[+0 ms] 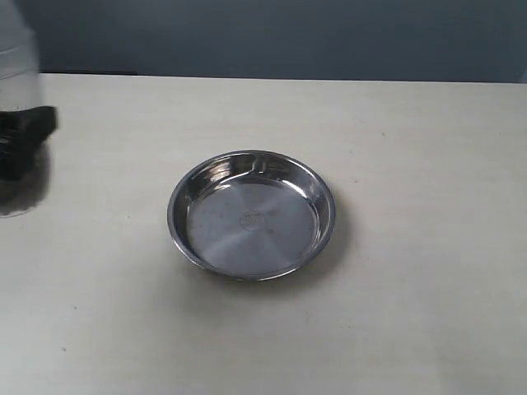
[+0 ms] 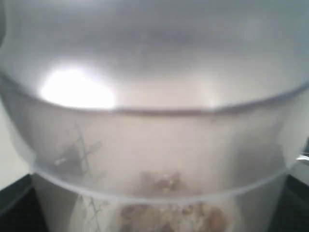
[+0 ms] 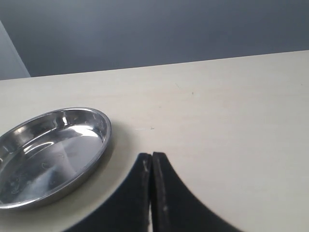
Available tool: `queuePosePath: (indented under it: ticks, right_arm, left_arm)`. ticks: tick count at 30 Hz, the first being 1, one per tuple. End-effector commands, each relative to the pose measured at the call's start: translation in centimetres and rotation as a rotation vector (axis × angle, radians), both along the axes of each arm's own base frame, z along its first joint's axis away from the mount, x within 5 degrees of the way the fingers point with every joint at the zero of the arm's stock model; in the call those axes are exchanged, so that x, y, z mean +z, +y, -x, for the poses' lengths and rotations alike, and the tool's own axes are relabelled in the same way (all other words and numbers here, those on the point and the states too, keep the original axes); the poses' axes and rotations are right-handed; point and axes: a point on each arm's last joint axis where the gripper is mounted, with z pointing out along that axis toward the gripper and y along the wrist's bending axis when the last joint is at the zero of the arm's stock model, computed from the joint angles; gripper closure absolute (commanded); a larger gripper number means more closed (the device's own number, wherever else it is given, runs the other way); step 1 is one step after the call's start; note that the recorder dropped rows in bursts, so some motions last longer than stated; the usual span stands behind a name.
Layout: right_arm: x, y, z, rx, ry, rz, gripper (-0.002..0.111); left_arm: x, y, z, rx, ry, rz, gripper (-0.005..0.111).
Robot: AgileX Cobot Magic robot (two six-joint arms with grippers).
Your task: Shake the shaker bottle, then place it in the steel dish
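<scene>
the left gripper (image 1: pixel 22 133) is clamped on the shaker bottle (image 1: pixel 16 70) at the far left edge of the exterior view, well apart from the steel dish (image 1: pixel 251 218), which sits mid-table (image 1: pixel 428 313). brown granules (image 2: pixel 169 212) show through the bottle's frosted wall. the right gripper (image 3: pixel 151 193) has its fingers pressed together, well away from the dish.
</scene>
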Motion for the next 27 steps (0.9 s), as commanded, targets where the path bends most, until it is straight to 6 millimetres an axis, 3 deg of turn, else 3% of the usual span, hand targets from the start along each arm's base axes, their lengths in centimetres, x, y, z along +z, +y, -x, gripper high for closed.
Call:
queuePosePath:
  ticks: [1,4,6,7,9,12,14,15,17,19,20,23,24,26,27]
  right_arm:
    - [0.1,0.0,0.0,-0.001,-0.013,0.0,0.109]
    - [0.1,0.0,0.0,-0.001,-0.013,0.0,0.109]
    - [0.1,0.0,0.0,-0.001,-0.013,0.0,0.109]
    - [0.1,0.0,0.0,-0.001,-0.013,0.0,0.109]
    - [0.1,0.0,0.0,-0.001,-0.013,0.0,0.109]
    - [0.1,0.0,0.0,-0.001,-0.013,0.0,0.109]
    - [0.1,0.0,0.0,-0.001,-0.013,0.0,0.109]
    - [0.1,0.0,0.0,-0.001,-0.013,0.0,0.109]
    - [0.1,0.0,0.0,-0.001,-0.013,0.0,0.109]
    - [0.1,0.0,0.0,-0.001,-0.013,0.0,0.109]
    - [0.1,0.0,0.0,-0.001,-0.013,0.0,0.109]
    - [0.1,0.0,0.0,-0.001,-0.013,0.0,0.109]
    - [0.1,0.0,0.0,-0.001,-0.013,0.0,0.109]
    - [0.1,0.0,0.0,-0.001,-0.013,0.0,0.109]
    - [0.1,0.0,0.0,-0.001,-0.013,0.0,0.109]
  left_arm:
    - [0.9,1.1,-0.1,0.086,-0.033,0.061,0.106]
    - [2.9,-2.0,-0.1,-0.267,-0.149,0.163,0.106]
    - [3.4,-3.5,0.2,-0.472,-0.214,0.118,0.106]
    - [3.4,-3.6,0.0,-0.488,-0.225,0.081,0.106]
    - [2.9,-1.9,-0.7,-0.271,-0.158,0.11,0.106]
    - [1.2,2.7,-0.7,0.306,0.023,0.211,0.106]
    - [0.5,4.3,0.0,0.493,0.092,0.158,0.106]
    - [0.3,4.3,0.1,0.483,0.093,0.142,0.106]
    - [0.7,2.8,-0.4,0.296,0.026,0.181,0.106]
    - [1.6,0.0,-0.7,-0.028,-0.081,0.219,0.106]
    - [2.3,-2.1,-0.4,-0.292,-0.157,0.192,0.106]
    - [3.2,-4.7,0.7,-0.667,-0.285,0.08,0.106]
    - [3.1,-4.6,0.6,-0.647,-0.281,0.064,0.106]
    - [1.8,-1.3,-1.0,-0.226,-0.126,0.045,0.106]
    - [0.6,1.5,-1.1,0.14,0.005,0.152,0.106]
